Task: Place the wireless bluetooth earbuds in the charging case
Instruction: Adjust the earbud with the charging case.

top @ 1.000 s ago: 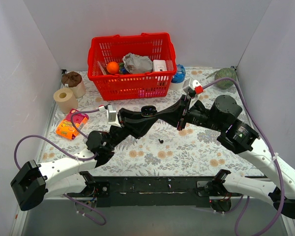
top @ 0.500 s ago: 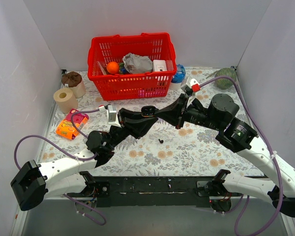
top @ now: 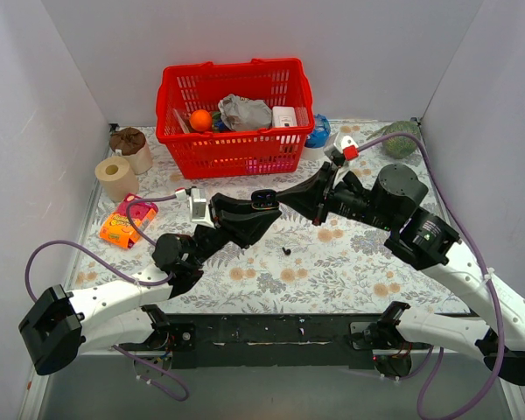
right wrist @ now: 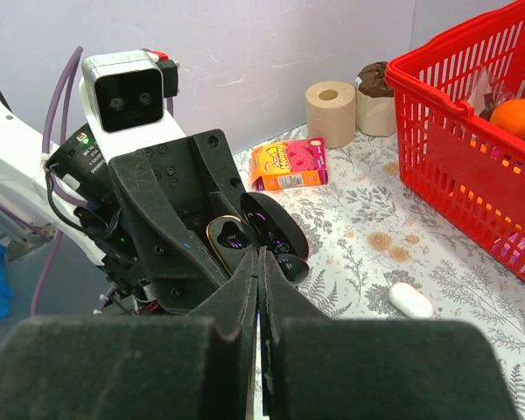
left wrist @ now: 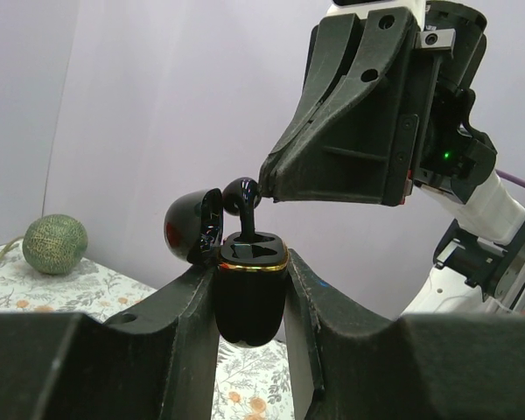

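The flowered worktop [top: 332, 271] is walled in white on three sides. Its widest open stretch lies on the near side of the two end effectors, toward the arm bases. Beyond them the red basket [top: 232, 153] stands close to the back wall, with a strip of worktop between its front and the raised tools.

The right end effector [right wrist: 261, 262] reaches in from the right, its two fingers pressed flat together with no gap showing. The left end effector [top: 261, 203] meets it from the left, above the middle of the worktop, with its fingers clamped on both sides of the charging case [left wrist: 249, 306]. The case is held upright and off the surface. Its lid [left wrist: 195, 226] is swung open to the side away from the right tool.

One earbud [left wrist: 242, 194] stands with its stem down in the case's top and its rounded head still above the rim. The right fingertips touch that head; whether they pinch it I cannot tell.

A white pill-shaped case [right wrist: 410, 300] lies on the worktop between the right tool and the basket. The second earbud [top: 285, 252] lies loose on the near side of both end effectors.
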`<state>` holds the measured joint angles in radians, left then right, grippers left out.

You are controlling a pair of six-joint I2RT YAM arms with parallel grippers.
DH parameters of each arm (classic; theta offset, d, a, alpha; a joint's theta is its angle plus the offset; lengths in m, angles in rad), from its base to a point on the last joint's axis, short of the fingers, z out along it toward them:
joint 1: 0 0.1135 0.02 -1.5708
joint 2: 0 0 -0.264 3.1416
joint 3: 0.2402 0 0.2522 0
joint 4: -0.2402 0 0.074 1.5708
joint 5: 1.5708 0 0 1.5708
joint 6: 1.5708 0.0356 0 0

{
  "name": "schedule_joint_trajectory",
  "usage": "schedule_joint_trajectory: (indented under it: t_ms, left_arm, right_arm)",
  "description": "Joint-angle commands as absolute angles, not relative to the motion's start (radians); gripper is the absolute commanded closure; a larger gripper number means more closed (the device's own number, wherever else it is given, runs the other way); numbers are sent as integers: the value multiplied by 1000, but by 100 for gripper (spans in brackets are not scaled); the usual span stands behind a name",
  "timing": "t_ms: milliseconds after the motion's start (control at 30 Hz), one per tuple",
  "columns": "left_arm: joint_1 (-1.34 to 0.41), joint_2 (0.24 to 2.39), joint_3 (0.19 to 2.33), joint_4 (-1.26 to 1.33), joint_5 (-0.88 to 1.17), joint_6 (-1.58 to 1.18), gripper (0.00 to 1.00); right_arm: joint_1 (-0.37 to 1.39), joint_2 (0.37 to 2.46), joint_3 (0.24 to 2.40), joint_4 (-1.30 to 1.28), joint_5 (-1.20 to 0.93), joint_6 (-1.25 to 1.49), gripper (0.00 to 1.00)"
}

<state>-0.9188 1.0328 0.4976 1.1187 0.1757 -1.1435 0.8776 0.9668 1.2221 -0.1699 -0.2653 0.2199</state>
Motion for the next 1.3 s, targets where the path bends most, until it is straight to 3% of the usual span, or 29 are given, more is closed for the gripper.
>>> schedule_joint_trajectory:
  t_ms: [0,333,433,600,733,833,1267]
  left_arm:
    - [-923,1011,491,1154,193,-1146,100]
    - [-923,986,463,1204,228,-1115,100]
    - [-923,977,442,1258,258,-1092,100]
    - [-923,969,442,1259,281,-1085,100]
    - [-923,963,430,1275,296,-1069,100]
    - [-923,951,423,1260,318,-1054,100]
    - [-923,971,439,1252,328,-1046,100]
  right_arm:
    - [877,973,1273,-144,-244,202,99]
    - [876,878,1250,-149,-120,183,99]
    - [877,891,1267,-211,-71,175,89]
    - [877,902,1266,-238,-55,170,84]
    - [876,931,1276,-282,-66,169,68]
    - [877,940,1272,-298,-80,176,64]
    - [877,965,1293,-276,-221,196,66]
